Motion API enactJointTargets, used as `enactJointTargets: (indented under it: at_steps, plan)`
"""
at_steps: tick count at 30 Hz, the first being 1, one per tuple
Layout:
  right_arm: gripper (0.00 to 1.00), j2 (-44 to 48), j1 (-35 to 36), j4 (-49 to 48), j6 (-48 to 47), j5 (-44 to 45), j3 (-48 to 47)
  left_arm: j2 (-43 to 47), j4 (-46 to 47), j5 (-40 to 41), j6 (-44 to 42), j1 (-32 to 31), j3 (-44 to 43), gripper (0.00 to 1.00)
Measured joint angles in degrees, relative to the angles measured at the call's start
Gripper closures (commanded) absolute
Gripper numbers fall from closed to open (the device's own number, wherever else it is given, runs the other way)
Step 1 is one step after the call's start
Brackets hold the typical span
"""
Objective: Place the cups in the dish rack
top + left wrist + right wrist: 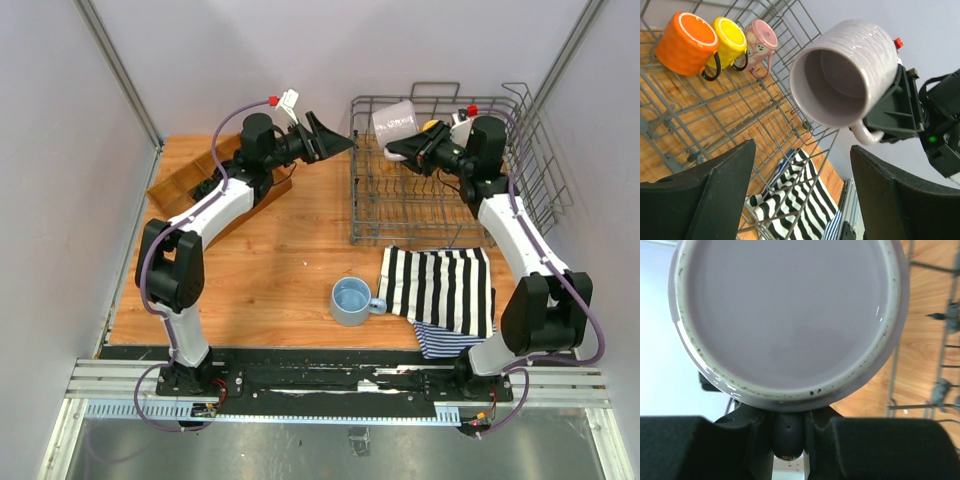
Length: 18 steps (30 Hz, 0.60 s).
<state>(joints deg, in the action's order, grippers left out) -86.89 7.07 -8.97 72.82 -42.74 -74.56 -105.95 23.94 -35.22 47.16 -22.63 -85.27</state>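
right gripper clamped on the handle of the grey mug, mug on its side above the dish rack far-left corner. left gripper wide, empty, just outside the rack's left wall. orange mug, yellow mug, pink mug in a row inside the rack. light blue mug on the table in front of the rack, just beside the striped towel.

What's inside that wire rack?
An orange mug, a yellow mug and a pink mug sit at one end. The right gripper holds a grey mug over the rack. Its arm mostly hides them from above.
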Motion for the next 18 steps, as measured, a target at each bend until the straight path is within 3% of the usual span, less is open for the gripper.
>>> enactJointTargets:
  at_steps: [7, 18]
  plan:
    - [0.99, 1.0, -5.1, 15.4, -14.5, 3.5, -1.4, 2.5, 0.0, -1.9, 0.0, 1.5, 3.6, 0.19]
    - [0.99, 4.2, -9.7, 34.4, -37.1, 17.3, -4.2, 5.3, 0.4, -4.2, 0.2, 5.3, 10.5, 0.18]
